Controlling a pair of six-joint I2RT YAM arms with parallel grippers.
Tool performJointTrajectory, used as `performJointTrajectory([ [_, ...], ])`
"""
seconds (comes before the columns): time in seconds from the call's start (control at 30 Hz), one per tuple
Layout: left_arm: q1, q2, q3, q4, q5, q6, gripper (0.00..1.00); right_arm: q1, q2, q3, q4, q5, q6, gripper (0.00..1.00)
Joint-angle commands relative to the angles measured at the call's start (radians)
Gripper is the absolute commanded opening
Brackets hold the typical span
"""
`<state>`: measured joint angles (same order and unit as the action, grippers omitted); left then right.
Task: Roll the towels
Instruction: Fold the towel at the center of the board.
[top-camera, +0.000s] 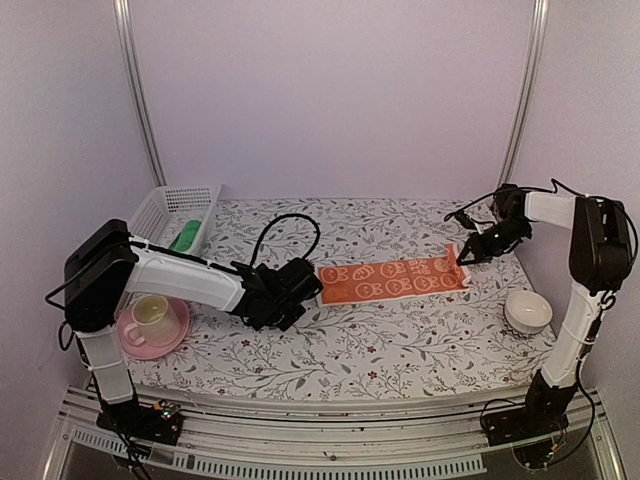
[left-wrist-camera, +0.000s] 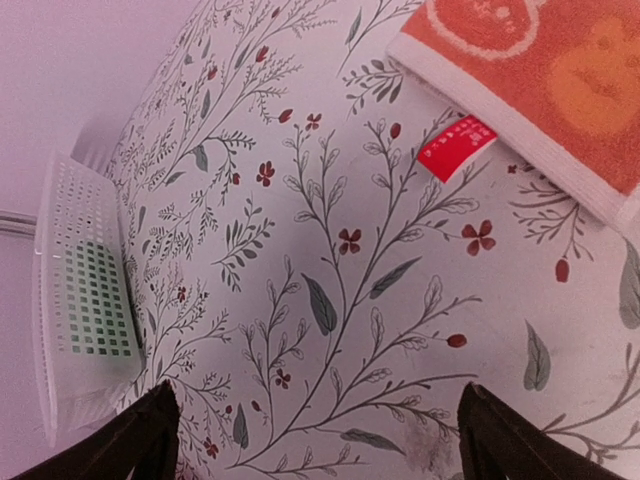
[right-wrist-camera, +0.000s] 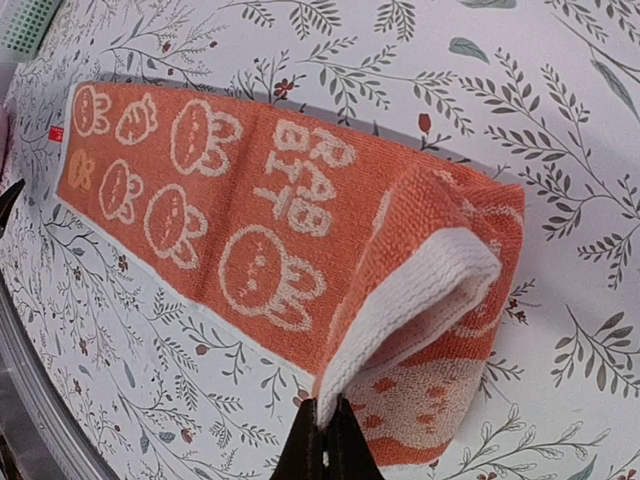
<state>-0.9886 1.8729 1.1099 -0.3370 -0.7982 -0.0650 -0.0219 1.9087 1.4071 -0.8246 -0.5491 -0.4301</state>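
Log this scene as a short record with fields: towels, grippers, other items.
orange towel: flat on the table, right end lifted and curled over
green towel: in the white basket, back left
right gripper: shut on the orange towel's right edge
left gripper: open, above the table near the towel's left end, not touching
other items: cup on pink plate; white bowl

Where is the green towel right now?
In the top view, the green towel sits inside the white plastic basket at the back left of the table, just beyond the left arm, well apart from the orange towel.
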Motion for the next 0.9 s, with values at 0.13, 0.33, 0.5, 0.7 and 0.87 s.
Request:
performJointTrajectory([
  [0.13, -0.001, -0.013, -0.005, -0.006, 0.0, -0.022, 0.97, 0.146, -0.036, 0.055, -0.031, -0.06, 0.011, 0.02],
  [0.33, 0.028, -0.058, -0.04, -0.007, -0.004, -0.029, 0.97, 0.249, 0.027, 0.138, -0.047, -0.091, 0.035, 0.02],
  [0.5, 0.042, -0.079, -0.068, -0.01, -0.007, -0.041, 0.97, 0.315, 0.105, 0.26, -0.082, -0.138, 0.054, 0.02],
  [0.7, 0.058, -0.099, -0.096, -0.013, -0.009, -0.051, 0.97, 0.413, 0.189, 0.387, -0.11, -0.166, 0.075, 0.02],
  [0.87, 0.066, -0.113, -0.109, -0.013, -0.01, -0.053, 0.97, 0.468, 0.245, 0.443, -0.113, -0.192, 0.089, 0.02],
])
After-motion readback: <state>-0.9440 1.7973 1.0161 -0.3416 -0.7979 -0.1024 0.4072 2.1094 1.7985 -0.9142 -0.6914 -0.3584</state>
